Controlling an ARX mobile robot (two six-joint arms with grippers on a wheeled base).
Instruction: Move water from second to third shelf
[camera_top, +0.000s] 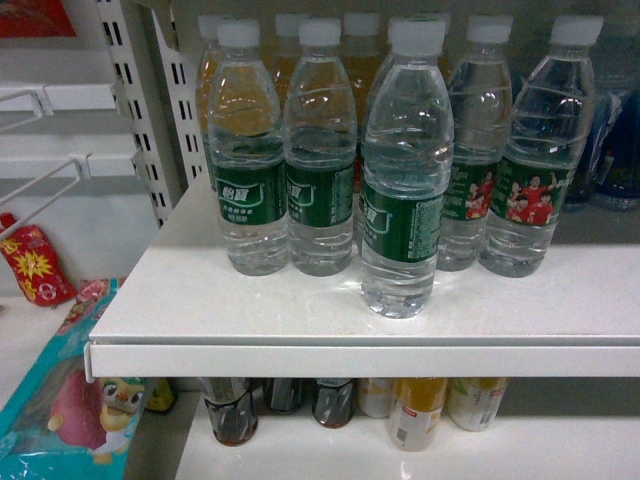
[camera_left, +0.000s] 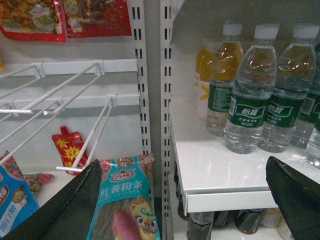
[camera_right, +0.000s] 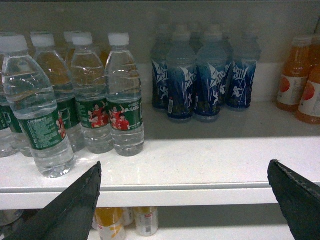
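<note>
Several water bottles with green labels and white caps stand on a white shelf (camera_top: 200, 300). One water bottle (camera_top: 403, 170) stands apart, nearest the shelf's front edge; in the right wrist view this front bottle (camera_right: 40, 115) is at the far left. The left wrist view shows the row of water bottles (camera_left: 250, 105) at the upper right. My left gripper (camera_left: 185, 200) is open, below and left of the shelf's front corner, holding nothing. My right gripper (camera_right: 184, 200) is open in front of the shelf edge, right of the water, also holding nothing. Neither gripper shows in the head view.
Blue drink bottles (camera_right: 200, 75) and orange juice bottles (camera_right: 305, 85) stand further right on the same shelf. On the shelf below are cola bottles (camera_top: 232, 408) and juice bottles (camera_top: 415, 408). Left of the slotted upright (camera_left: 150, 100) are wire hooks (camera_left: 65, 100) and snack bags (camera_left: 125, 200).
</note>
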